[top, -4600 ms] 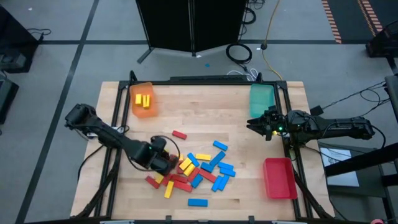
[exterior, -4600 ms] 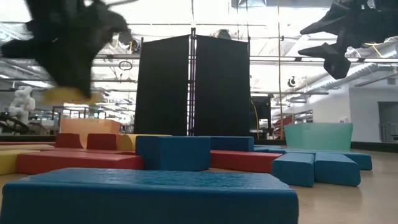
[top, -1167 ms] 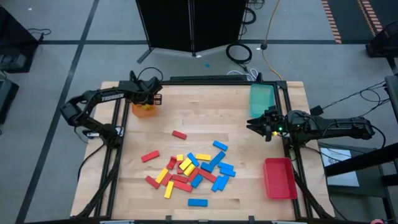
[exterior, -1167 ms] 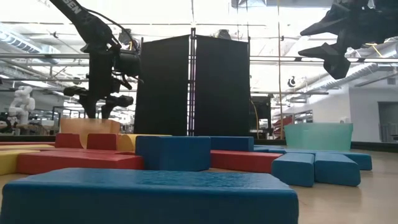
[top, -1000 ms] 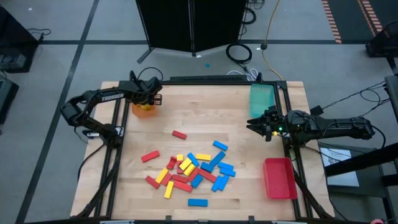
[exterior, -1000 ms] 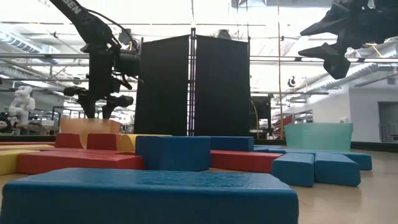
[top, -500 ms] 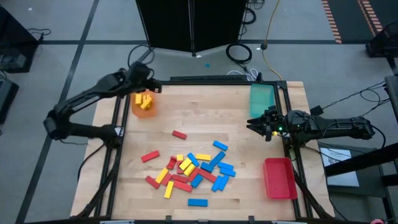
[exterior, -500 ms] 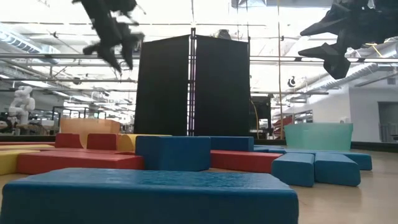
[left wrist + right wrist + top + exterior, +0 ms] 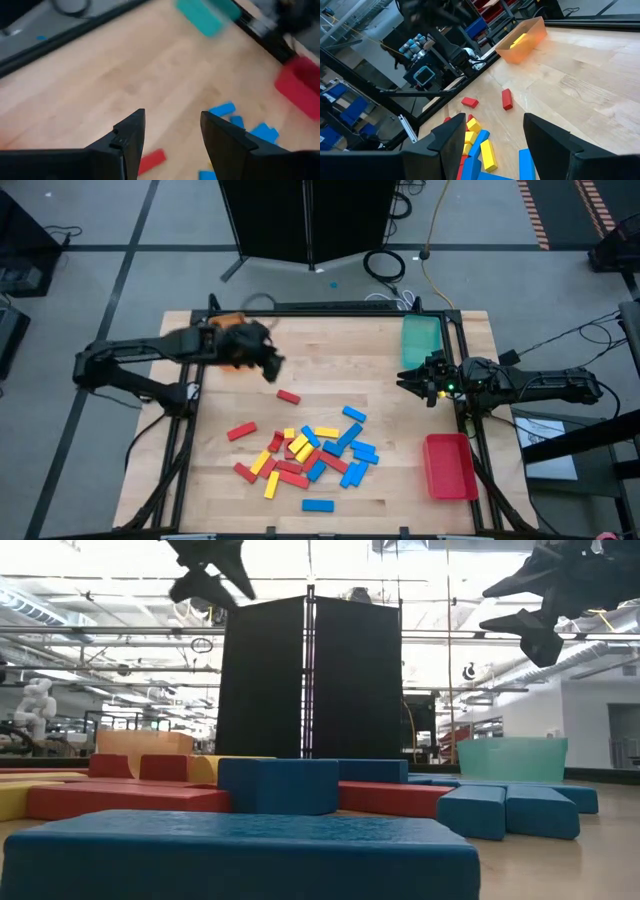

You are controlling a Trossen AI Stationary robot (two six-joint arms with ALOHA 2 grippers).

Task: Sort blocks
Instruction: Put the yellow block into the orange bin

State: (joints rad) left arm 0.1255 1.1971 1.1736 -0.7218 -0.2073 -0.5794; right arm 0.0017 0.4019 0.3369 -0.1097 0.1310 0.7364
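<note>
Many blocks (image 9: pixel 305 458) in red, yellow and blue lie in a loose heap on the near half of the wooden surface (image 9: pixel 330 360), seen from above. One red block (image 9: pixel 289 396) lies alone, just beyond the heap toward the far edge; another red block (image 9: pixel 241 432) lies apart at the heap's left, and a single blue block (image 9: pixel 318 505) rests nearest the front edge. In the low view, blue and red blocks fill the foreground.

Three trays stand at the margins of the surface. An orange tray (image 9: pixel 522 39) at the far left corner holds yellow blocks (image 9: pixel 518 40), as the right wrist view shows; from above, the left arm partly covers it. A teal tray (image 9: pixel 421 337) stands at the far right corner, and a red tray (image 9: pixel 448 467) at the near right edge.

Left gripper (image 9: pixel 271 366): raised above the surface, between the orange tray and the lone red block; its fingers (image 9: pixel 128 136) stand spread and hold nothing, with bare wood visible between them in the left wrist view.

Right gripper (image 9: pixel 406 380): hangs over the right edge of the surface, between the teal and red trays; its fingers (image 9: pixel 454 142) are likewise parted and empty, facing the heap.
</note>
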